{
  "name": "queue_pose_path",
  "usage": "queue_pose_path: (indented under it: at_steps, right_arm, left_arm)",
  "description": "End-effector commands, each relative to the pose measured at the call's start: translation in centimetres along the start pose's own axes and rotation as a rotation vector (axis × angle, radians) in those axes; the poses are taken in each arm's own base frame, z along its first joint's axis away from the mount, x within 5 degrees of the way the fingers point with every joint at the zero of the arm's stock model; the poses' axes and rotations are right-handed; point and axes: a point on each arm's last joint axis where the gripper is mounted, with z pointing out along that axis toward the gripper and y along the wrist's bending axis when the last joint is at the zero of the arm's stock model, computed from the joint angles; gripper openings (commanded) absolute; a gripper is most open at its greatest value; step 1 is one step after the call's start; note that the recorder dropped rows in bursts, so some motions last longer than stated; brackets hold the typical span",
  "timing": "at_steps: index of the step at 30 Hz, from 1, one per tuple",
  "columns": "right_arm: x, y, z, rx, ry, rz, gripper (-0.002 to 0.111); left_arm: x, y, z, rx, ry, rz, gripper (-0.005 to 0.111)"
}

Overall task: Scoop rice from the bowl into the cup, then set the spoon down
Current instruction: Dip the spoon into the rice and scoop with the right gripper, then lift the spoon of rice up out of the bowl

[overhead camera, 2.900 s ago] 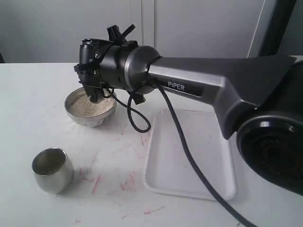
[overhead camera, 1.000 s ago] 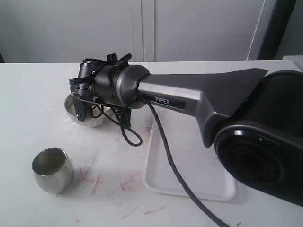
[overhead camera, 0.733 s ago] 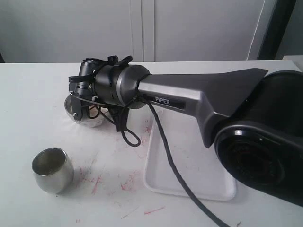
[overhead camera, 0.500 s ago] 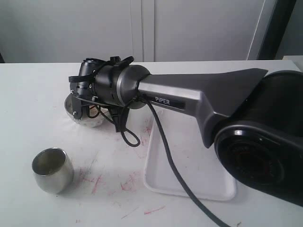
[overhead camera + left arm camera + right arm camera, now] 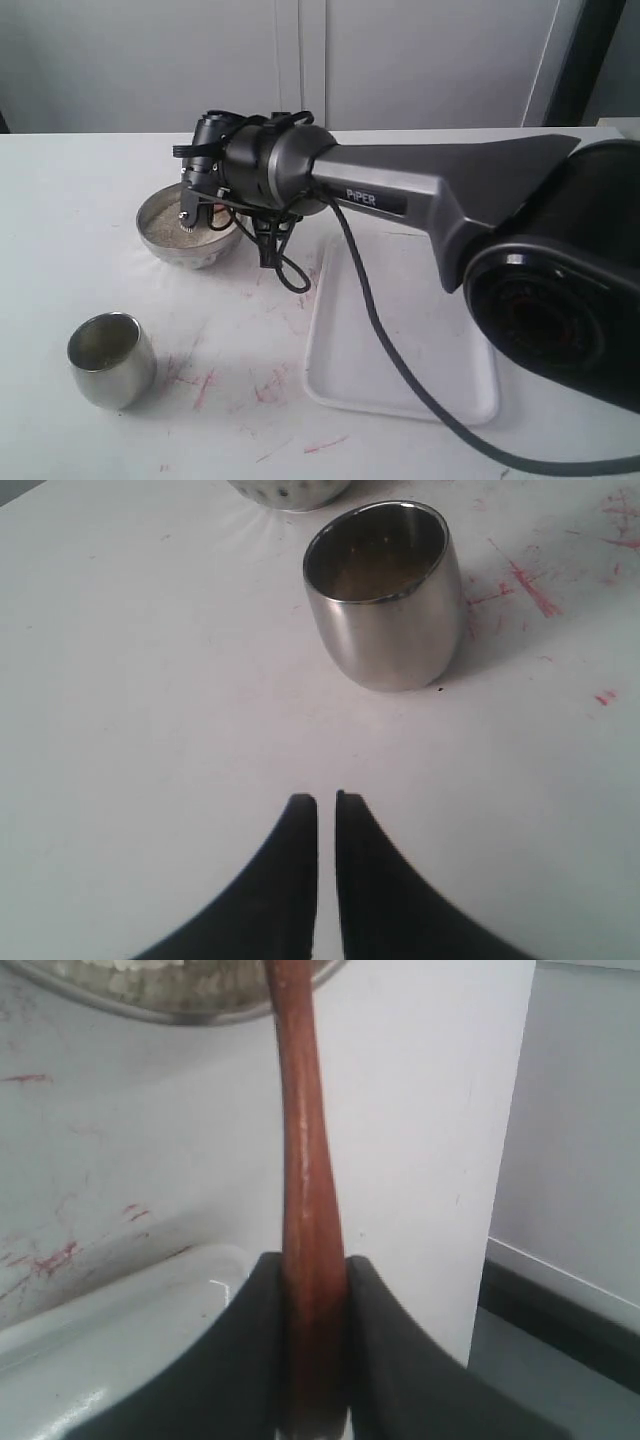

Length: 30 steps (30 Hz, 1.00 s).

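The left end effector (image 5: 327,815) is pointing across the worktop (image 5: 60,200) at the cup (image 5: 110,358), its 2 jaws drawn almost together on nothing, probably parked there so as to leave the scooping to the other arm; the cup is standing upright at the left, mouth open to the top so that it can be filled; whether anything is lying in it I cannot tell. Further right, well apart from the cup, the bowl (image 5: 165,250) is sitting with rice (image 5: 160,225) filling its bottom. The right end effector (image 5: 312,1280) is reaching in over the bowl's right side, its jaws clamping the spoon (image 5: 303,1160) near the end of the handle, so the long handle is giving the small scoop reach into the grains; the scoop itself is hidden. Judging by this, 1 scoop is under way. Rightmost, a white tray (image 5: 440,390) is lying flat.
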Motion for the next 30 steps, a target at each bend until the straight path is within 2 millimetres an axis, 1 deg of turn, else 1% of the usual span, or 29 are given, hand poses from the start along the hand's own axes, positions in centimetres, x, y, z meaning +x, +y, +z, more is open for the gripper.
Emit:
queue_pose_path:
  at_steps: [1, 5, 14, 19, 23, 30]
  right_arm:
    - [0.4, -0.1, 0.2, -0.008, 0.018, 0.037, 0.0]
    - [0.4, -0.2, -0.2, -0.028, 0.005, 0.058, 0.0]
    - [0.8, -1.7, -2.2, -0.021, -0.031, 0.103, 0.0]
    - [1.2, -2.4, -3.3, -0.036, -0.029, 0.134, 0.0]
    - [1.5, -2.8, -4.3, -0.059, -0.034, 0.114, 0.0]
    - [2.4, -3.8, -5.9, -0.065, -0.017, 0.143, 0.0]
  left_arm:
    - [0.6, -0.1, 0.1, 0.011, 0.038, -0.005, 0.014]
    - [0.6, -0.1, 0.1, 0.011, 0.038, -0.005, 0.014]
    - [0.6, -0.1, 0.1, 0.011, 0.038, -0.005, 0.014]
    - [0.6, -0.1, 0.1, 0.011, 0.038, -0.005, 0.014]
    - [0.6, -0.1, 0.1, 0.011, 0.038, -0.005, 0.014]
    - [0.6, -0.1, 0.1, 0.011, 0.038, -0.005, 0.014]
